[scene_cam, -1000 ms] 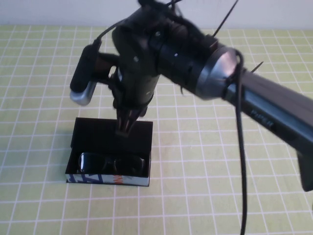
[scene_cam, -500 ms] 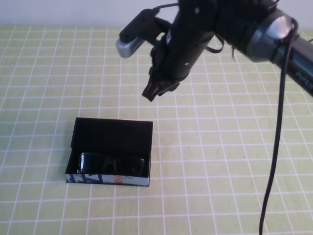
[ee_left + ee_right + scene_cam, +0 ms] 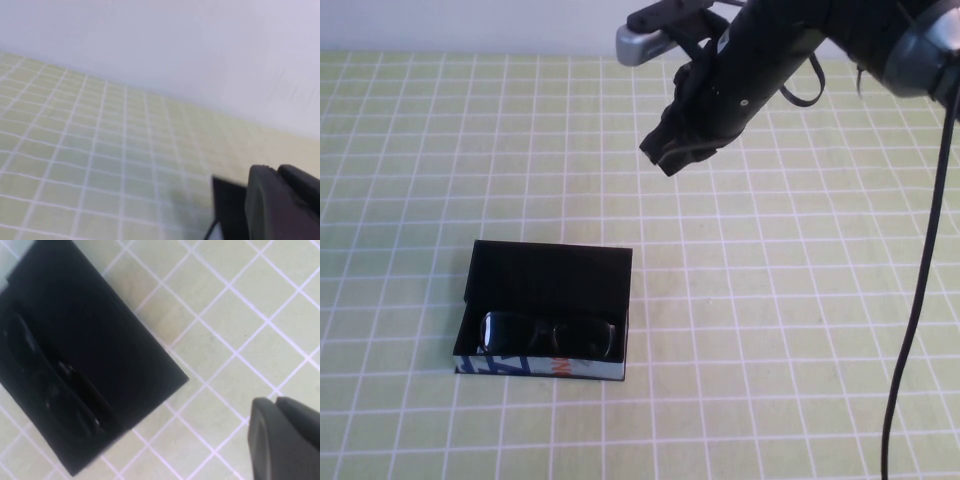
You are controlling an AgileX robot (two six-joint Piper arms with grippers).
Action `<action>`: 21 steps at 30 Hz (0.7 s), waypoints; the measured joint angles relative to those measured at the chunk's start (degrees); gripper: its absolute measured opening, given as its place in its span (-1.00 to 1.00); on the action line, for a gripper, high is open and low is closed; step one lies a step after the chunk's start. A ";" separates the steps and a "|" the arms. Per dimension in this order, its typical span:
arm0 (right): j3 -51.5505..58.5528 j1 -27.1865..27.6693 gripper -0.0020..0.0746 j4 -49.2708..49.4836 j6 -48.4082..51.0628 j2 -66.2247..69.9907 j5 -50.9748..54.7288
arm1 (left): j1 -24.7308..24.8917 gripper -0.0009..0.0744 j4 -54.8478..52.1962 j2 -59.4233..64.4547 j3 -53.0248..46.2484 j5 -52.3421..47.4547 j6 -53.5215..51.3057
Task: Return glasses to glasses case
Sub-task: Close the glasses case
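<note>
The glasses case (image 3: pixel 542 368) stands open at the front left of the mat, its lid tilted back. The black glasses (image 3: pixel 548 335) lie inside it, behind the printed front edge. My right gripper (image 3: pixel 665 150) is shut and empty, raised well above the mat, behind and to the right of the case. The right wrist view shows the case (image 3: pixel 115 340) with the glasses (image 3: pixel 55 390) in it, apart from the shut right gripper (image 3: pixel 274 402). My left gripper (image 3: pixel 277 170) appears only in its wrist view, shut and empty, facing the mat and the back wall.
A yellow-green mat with a white grid (image 3: pixel 770 330) covers the table. A pale wall (image 3: pixel 470 25) runs along the far edge. The right arm's black cable (image 3: pixel 915 300) hangs down at the right side.
My right gripper has moved from high above the case back and to the right. The glasses and the case have not moved.
</note>
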State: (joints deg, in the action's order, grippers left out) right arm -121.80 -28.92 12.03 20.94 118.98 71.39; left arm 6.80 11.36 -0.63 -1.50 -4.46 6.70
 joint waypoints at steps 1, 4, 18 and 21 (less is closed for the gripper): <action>0.00 0.55 -0.98 1.12 -0.13 0.00 0.00 | 0.00 -0.98 1.11 0.00 0.00 0.99 1.95; 0.00 2.04 -0.98 3.50 -0.51 0.20 0.00 | 0.00 -0.98 2.65 0.00 0.15 0.35 6.54; 0.00 3.17 -0.98 6.40 -1.55 4.45 0.00 | 5.03 -0.98 5.49 36.58 23.36 -30.44 -3.50; 0.00 3.17 -0.98 6.40 -1.55 4.70 0.00 | 5.06 -0.98 12.07 46.18 27.36 -33.87 -13.89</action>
State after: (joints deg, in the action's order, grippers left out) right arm -121.80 -25.75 18.43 19.39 123.68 71.39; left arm 11.85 23.44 45.55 25.86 -38.33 -7.19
